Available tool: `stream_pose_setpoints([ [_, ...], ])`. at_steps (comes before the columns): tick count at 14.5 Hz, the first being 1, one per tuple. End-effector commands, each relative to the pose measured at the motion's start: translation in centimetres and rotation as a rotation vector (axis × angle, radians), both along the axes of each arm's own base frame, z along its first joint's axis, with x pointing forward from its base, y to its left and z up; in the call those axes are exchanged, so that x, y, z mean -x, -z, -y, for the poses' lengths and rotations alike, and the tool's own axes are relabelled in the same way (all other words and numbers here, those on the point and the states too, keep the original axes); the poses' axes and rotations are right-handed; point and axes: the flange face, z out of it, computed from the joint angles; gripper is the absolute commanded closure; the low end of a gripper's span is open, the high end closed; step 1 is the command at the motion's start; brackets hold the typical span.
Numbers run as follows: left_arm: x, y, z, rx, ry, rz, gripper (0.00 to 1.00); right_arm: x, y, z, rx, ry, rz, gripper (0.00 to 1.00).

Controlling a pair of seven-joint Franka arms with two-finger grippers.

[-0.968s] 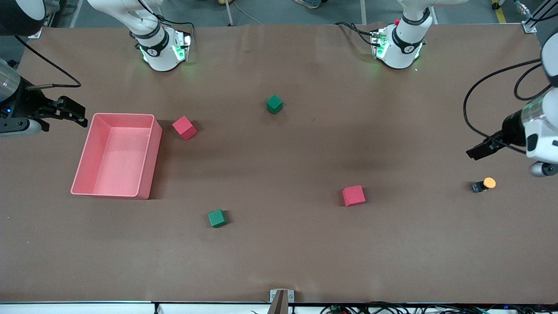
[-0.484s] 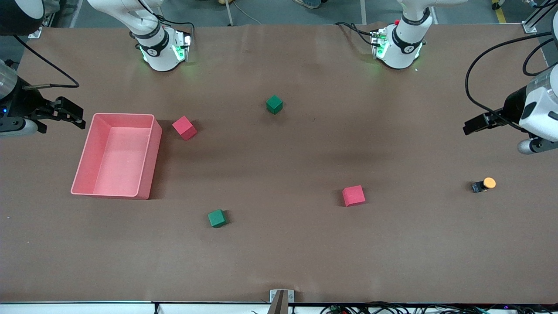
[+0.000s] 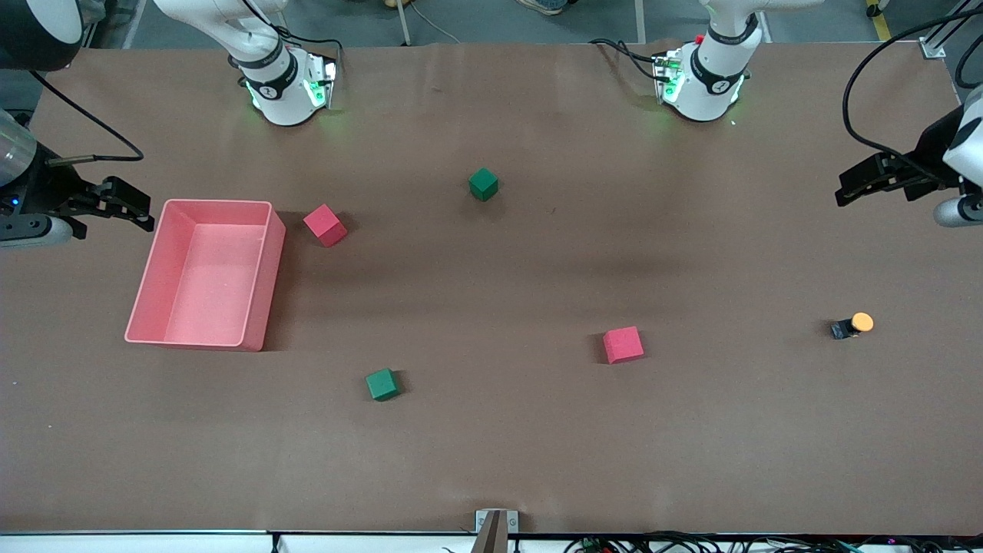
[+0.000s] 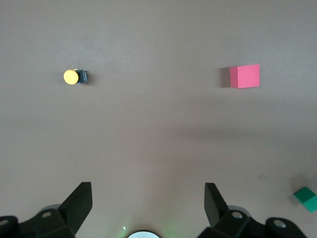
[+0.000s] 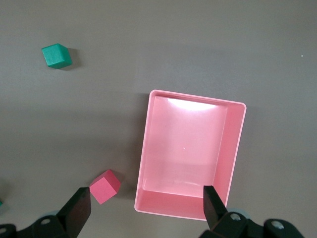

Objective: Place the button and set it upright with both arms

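At the left arm's end of the table, the button (image 3: 852, 326) lies alone on bare brown paper, black body down on its side and orange cap pointing toward the table edge at that end. You can confirm this in the left wrist view, where the button (image 4: 75, 77) shows cap and body side by side, not cap-up. It has not moved over the last second.

What has changed is the left gripper (image 3: 864, 183). A second ago it hung high above the button; now it has drawn up and away toward the base row and is over empty table, well apart from the button. Its fingers (image 4: 79, 203) are spread wide, nothing between them. Read this as a retreat, not an approach: the button is released, placed but, by my judgement, not yet upright.

The nearest red cube (image 3: 623, 344) sits well apart from the left gripper, toward the table's middle.

The right gripper (image 3: 123, 206) waits just beside the pink bin (image 3: 265, 276), at the right arm's end, also wide open and empty; the bin (image 5: 148, 148) holds nothing. It has barely shifted.

Your next step probably needs one gripper back at the button to tip it cap-up; it is small, so expect it to skid.
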Motion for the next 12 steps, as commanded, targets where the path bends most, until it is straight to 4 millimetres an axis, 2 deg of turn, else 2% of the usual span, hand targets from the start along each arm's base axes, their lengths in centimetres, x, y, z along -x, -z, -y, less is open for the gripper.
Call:
stream_pose_setpoints([
  [1, 0.9, -0.6, -0.3, 0.019, 0.019, -0.004, 0.00, -0.2, -0.3, 0.2, -0.003, 0.002, 0.009, 0.00],
  [6, 2.6, -2.5, 0.0, 0.020, 0.013, 0.029, 0.00, -0.3, 0.0, 0.1, -0.001, -0.001, 0.001, 0.00],
  [12, 4.5, -3.4, 0.3, 0.022, 0.018, 0.041, 0.00, -0.2, 0.2, 0.2, -0.001, -0.007, -0.005, 0.00],
])
